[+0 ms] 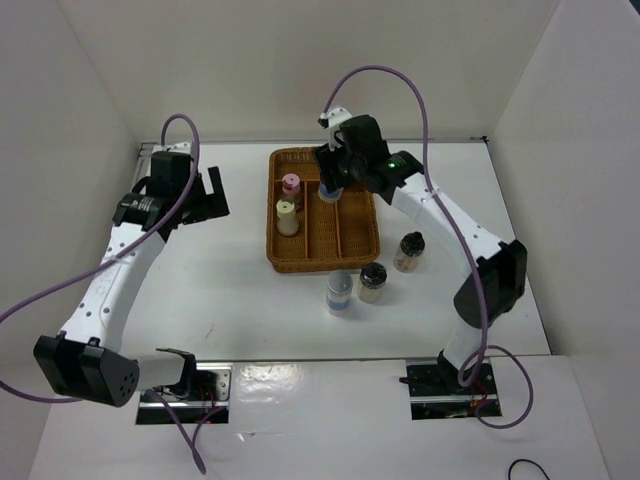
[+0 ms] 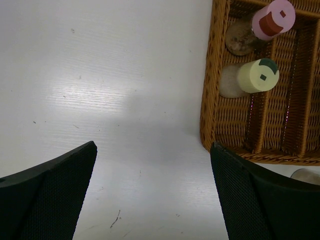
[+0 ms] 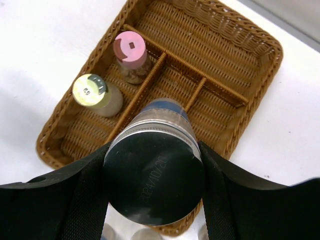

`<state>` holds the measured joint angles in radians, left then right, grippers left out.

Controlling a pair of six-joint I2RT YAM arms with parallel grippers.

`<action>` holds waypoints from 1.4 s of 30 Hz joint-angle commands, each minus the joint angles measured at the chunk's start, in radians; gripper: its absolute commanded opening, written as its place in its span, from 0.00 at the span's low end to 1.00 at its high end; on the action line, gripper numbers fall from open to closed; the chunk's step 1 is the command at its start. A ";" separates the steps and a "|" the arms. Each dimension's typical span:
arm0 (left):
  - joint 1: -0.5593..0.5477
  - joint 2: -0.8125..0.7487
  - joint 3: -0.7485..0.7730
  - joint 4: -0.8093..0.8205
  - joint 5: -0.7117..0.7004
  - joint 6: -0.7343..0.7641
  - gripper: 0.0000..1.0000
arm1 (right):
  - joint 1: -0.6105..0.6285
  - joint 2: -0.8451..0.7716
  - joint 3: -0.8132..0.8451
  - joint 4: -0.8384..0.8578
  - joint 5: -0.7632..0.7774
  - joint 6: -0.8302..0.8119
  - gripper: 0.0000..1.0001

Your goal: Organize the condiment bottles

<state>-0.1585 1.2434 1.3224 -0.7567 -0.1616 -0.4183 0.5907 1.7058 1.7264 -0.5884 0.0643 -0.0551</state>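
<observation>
Blue-band bottle [image 3: 154,185] in R gripper [image 3: 154,147], code unclear

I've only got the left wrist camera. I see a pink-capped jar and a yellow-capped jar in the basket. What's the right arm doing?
Observer: The right hand is shut on a silver-capped jar with a blue band, over the wicker tray.
Operator: How many jars are out on the table?
Observer: Three, near the tray's front edge: a blue-banded jar, a black-capped jar and a second black-capped jar.
Operator: Is my left hand near them?
Observer: No. The left hand is open, left of the tray, away from those three.
</observation>
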 commanded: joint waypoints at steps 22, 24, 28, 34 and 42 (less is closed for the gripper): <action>0.082 0.172 0.087 0.072 0.134 0.065 1.00 | -0.042 0.413 0.312 0.131 -0.040 -0.048 0.41; 0.082 0.182 0.087 0.073 0.143 0.075 1.00 | -0.051 0.425 0.323 0.131 -0.040 -0.048 0.41; 0.091 0.200 0.087 0.073 0.143 0.075 1.00 | -0.060 0.449 0.341 0.121 -0.049 -0.048 0.42; 0.100 0.209 0.097 0.082 0.154 0.075 1.00 | -0.060 0.468 0.332 0.121 -0.049 -0.048 0.51; 0.100 0.209 0.097 0.082 0.154 0.075 1.00 | -0.060 0.477 0.323 0.110 -0.049 -0.048 0.85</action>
<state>-0.0631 1.4517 1.3792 -0.7017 -0.0216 -0.3649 0.5358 2.1880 1.9965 -0.5388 0.0216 -0.0937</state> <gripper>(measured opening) 1.000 0.815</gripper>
